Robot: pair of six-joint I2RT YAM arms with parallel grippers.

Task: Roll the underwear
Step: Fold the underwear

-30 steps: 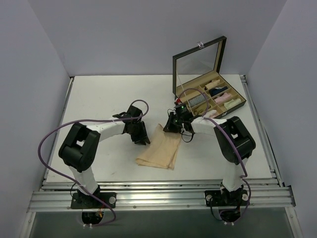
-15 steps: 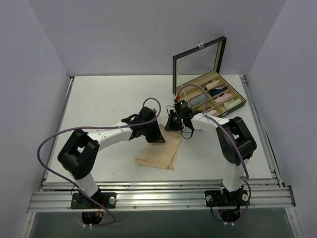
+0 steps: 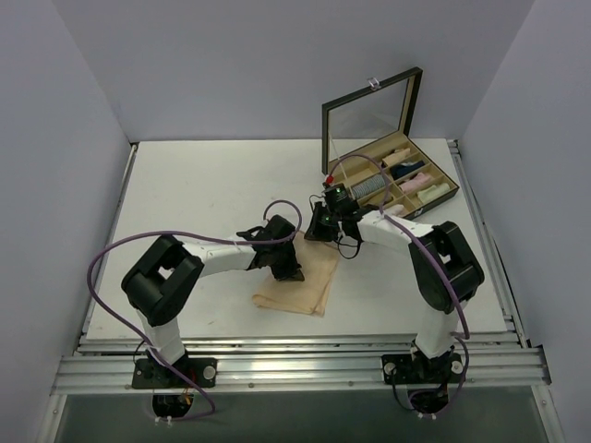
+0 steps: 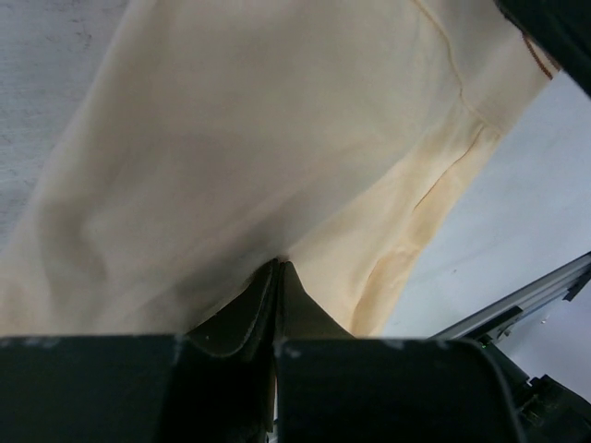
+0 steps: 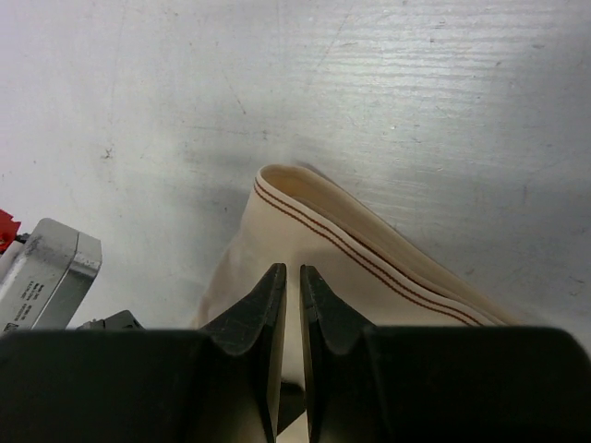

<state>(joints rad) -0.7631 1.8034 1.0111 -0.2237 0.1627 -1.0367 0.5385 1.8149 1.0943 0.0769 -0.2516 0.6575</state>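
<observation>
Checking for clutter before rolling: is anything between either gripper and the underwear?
Nothing visible. The left gripper is shut on the underwear, the right gripper pinches its banded far corner, and the open box sits apart to the right.

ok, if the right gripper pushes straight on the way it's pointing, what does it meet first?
The thin peach-beige cloth underwear: the right gripper holds its fingers nearly together right over it, perhaps already pinching it, its red-striped folded edge just ahead. Beyond that, bare white table. Depth is unclear.
</observation>
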